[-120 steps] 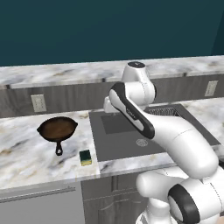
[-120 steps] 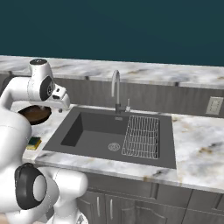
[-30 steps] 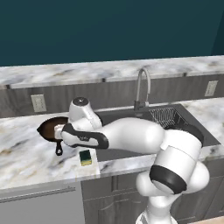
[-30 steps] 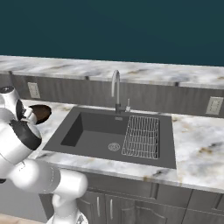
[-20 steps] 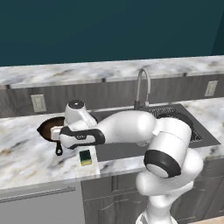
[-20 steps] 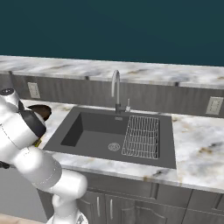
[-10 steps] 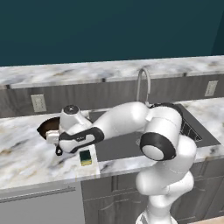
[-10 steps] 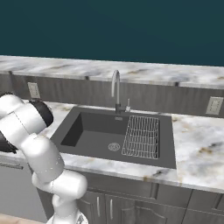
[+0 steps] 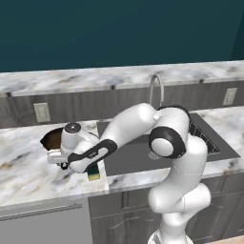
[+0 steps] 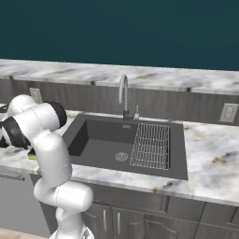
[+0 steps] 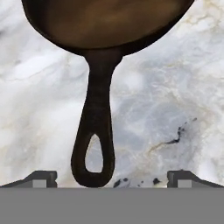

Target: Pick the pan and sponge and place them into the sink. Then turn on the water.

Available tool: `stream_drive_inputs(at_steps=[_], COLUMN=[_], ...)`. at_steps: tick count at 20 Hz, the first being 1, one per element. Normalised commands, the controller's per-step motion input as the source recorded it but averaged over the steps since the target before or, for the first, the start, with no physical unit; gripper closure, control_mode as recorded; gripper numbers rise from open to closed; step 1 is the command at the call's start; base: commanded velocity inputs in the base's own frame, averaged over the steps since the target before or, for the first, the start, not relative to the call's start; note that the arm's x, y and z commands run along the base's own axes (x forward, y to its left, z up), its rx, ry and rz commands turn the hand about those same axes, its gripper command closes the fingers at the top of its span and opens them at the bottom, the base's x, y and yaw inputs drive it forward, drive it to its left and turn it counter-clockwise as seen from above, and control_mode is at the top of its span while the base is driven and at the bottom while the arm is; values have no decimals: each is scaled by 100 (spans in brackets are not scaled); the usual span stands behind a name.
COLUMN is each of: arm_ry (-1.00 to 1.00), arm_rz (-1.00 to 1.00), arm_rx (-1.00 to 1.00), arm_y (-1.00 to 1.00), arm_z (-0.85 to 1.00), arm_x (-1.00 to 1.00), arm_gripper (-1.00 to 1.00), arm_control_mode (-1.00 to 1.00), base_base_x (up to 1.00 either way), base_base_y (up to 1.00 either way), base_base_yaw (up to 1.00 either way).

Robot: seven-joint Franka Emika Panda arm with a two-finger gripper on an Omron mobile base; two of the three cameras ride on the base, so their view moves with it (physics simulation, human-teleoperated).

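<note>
Gripper (image 11: 112,177) jaws spread wide above marble counter (image 11: 175,96); pan (image 11: 100,26) handle loop lies between them, nearer one fingertip, ungripped.

No legible text, label, brand mark, number or sign appears on any surface but the arm in these views. The marbled tabletop (image 9: 28,167) carries only veining. The pan (image 11: 105,26) and its looped handle are plain dark metal without lettering. The sponge (image 9: 93,172) has no printing that can be made out. The sink (image 10: 93,144), the faucet (image 10: 123,95) and the wire rack (image 10: 151,144) bear no markings. The wall outlets (image 9: 42,112) are blank plates. The arm's dark band shows a small logo.
</note>
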Motion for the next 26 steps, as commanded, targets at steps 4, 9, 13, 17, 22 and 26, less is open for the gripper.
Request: stream_drive_inputs(at_steps=[4,9,13,17,22,26], arm_ry=[0,0,0,0,0,0], arm_rz=[0,0,0,0,0,0], arm_rx=[-6,-4,0,0,1,0], arm_y=[0,0,0,0,0,7], arm_z=[-27,-15,-1,0,-2,-11], arm_x=[0,4,48,66,60,39], arm_gripper=[-100,-100,-100,-100,-100,-100], arm_control_mode=[-100,-100,-100,-100,-100,-100], base_base_x=[0,0,0,0,0,0], base_base_y=[0,0,0,0,0,0], base_base_yaw=[0,0,0,0,0,0])
